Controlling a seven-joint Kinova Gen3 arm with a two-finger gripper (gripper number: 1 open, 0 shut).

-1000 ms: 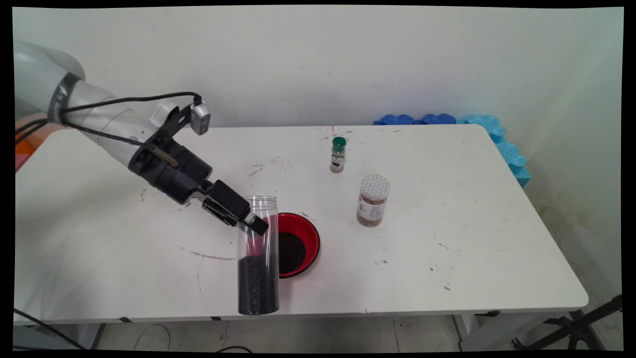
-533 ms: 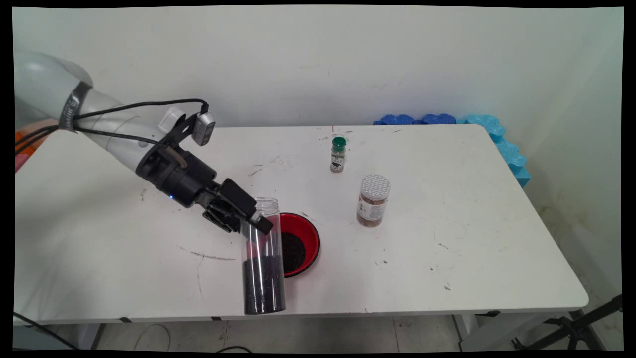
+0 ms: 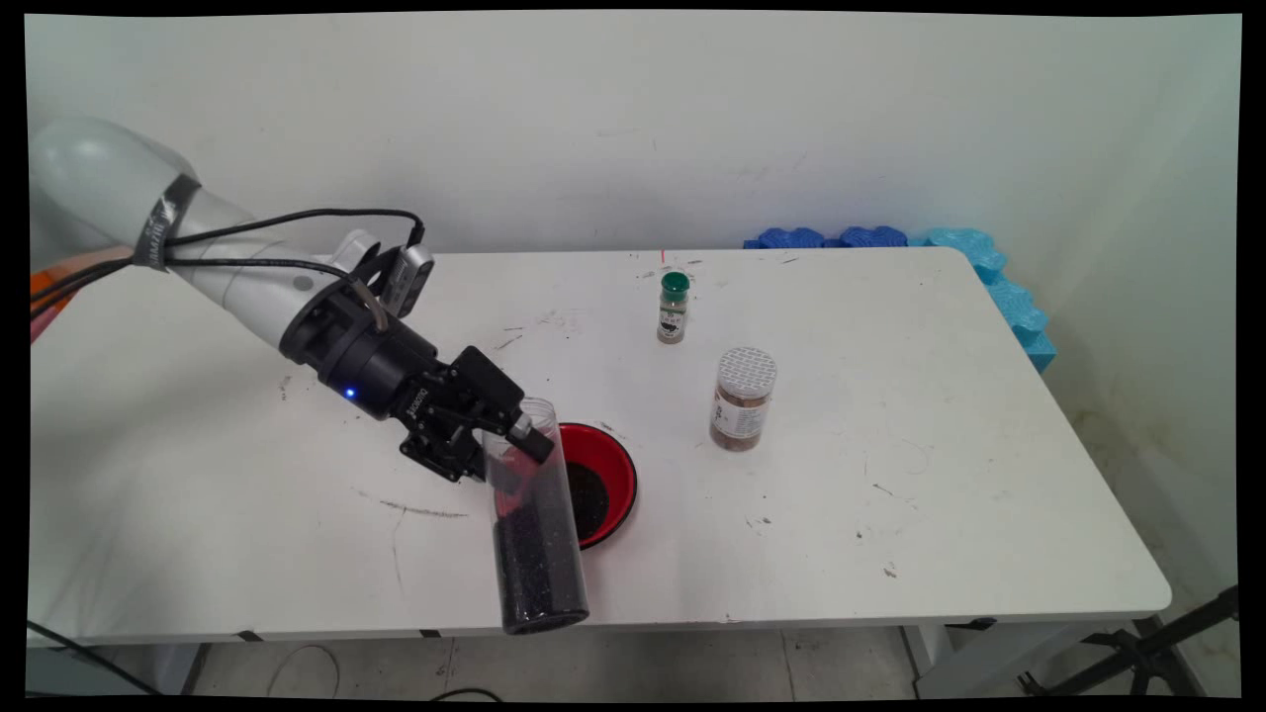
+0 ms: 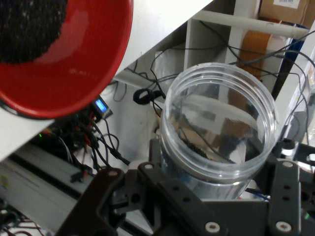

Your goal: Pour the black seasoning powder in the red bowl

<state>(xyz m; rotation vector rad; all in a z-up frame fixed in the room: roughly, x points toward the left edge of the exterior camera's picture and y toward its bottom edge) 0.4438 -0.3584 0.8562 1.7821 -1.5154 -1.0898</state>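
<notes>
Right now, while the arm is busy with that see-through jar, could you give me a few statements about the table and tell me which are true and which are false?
1. The gripper is clamped on a clear jar part full of dark grains. True.
2. The clear jar stands perfectly upright. False: it is tilted, its open mouth toward the red bowl.
3. The red bowl is empty. False: dark grains lie in it.
4. A small green-capped bottle stands farther back than the white-lidded jar. True.
5. The white-lidded jar lies on its side. False: it stands upright.

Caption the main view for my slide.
Black two-finger gripper tilting a clear plastic jar of dark grains beside a red bowl on the white table.
</notes>
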